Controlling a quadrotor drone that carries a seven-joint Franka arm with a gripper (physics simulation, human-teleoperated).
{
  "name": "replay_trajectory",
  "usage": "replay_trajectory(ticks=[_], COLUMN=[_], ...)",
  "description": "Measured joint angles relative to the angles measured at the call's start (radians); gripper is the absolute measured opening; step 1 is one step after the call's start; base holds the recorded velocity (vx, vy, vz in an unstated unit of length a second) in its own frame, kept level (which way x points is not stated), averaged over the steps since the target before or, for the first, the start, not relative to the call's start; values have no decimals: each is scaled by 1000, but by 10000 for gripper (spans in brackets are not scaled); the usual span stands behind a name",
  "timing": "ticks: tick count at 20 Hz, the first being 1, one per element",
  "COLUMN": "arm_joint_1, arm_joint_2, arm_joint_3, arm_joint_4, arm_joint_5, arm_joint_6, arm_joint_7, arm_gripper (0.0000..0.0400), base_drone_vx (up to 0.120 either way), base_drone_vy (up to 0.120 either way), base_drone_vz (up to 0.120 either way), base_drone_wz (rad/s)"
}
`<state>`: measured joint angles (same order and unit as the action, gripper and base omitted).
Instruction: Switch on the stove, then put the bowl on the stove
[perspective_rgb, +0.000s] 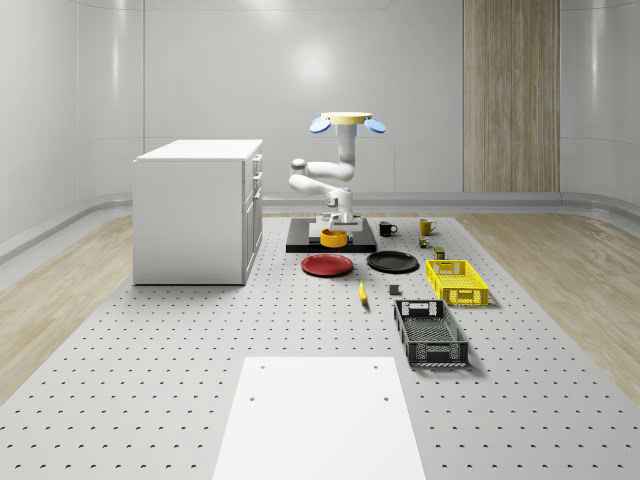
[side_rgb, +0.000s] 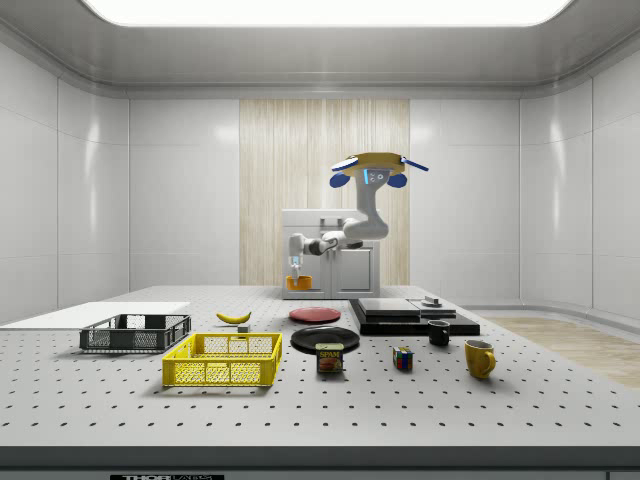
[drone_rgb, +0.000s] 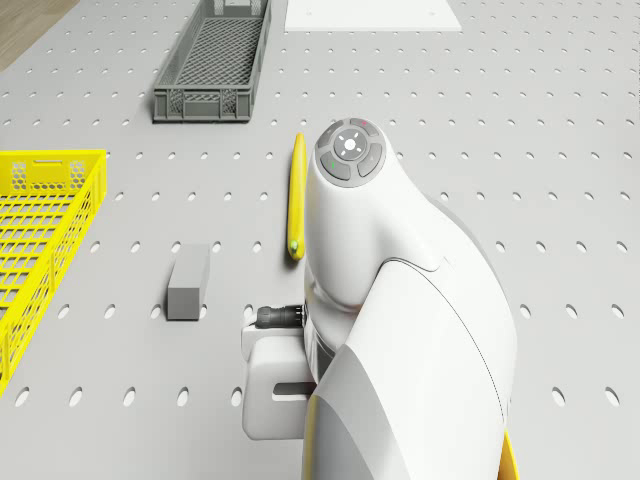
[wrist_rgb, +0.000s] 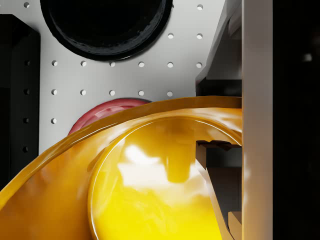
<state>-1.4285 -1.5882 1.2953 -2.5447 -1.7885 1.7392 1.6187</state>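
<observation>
My drone (perspective_rgb: 347, 122) hovers above the black stove (perspective_rgb: 300, 243), seen in the side view as the drone (side_rgb: 372, 165) over the flat stove (side_rgb: 400, 312). The arm reaches down and forward. My gripper (perspective_rgb: 335, 224) is shut on the rim of the yellow-orange bowl (perspective_rgb: 334, 238). In the side view the bowl (side_rgb: 298, 284) hangs clear of the table below the gripper (side_rgb: 295, 267), roughly over the red plate (side_rgb: 314, 314) in front of the stove. In the wrist view the bowl (wrist_rgb: 150, 190) is close up, with one finger (wrist_rgb: 256, 125) outside its rim.
A red plate (perspective_rgb: 327, 265) and black plate (perspective_rgb: 392, 262) lie before the stove. Nearby are a banana (perspective_rgb: 362, 292), yellow crate (perspective_rgb: 457, 281), dark crate (perspective_rgb: 430, 334), black mug (perspective_rgb: 386, 229) and yellow mug (perspective_rgb: 426, 226). A white cabinet (perspective_rgb: 198, 210) stands on the whole-scene view's left.
</observation>
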Motion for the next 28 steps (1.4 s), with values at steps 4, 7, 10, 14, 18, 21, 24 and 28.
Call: replay_trajectory(ticks=[4,7,10,14,18,21,24,28], arm_joint_1=[0,0,0,-1,-1,-1,-1,-1], arm_joint_2=[-1,-1,-2,-2,-2,-3,-3,-3], arm_joint_3=[0,0,0,0,0,0,0,0], arm_joint_4=[0,0,0,0,0,0,0,0], arm_joint_5=[0,1,1,1,1,1,1,2], arm_joint_6=[1,1,1,2,2,3,3,3], arm_joint_7=[0,0,0,0,0,0,0,0], arm_gripper=[105,105,105,105,105,105,105,105], base_drone_vx=[-120,-120,-120,-120,-120,-120,-120,-120], base_drone_vy=[0,0,0,0,-20,-53,-13,0], base_drone_vz=[0,0,0,0,0,0,0,0], base_drone_wz=[0,0,0,0,0,0,0,0])
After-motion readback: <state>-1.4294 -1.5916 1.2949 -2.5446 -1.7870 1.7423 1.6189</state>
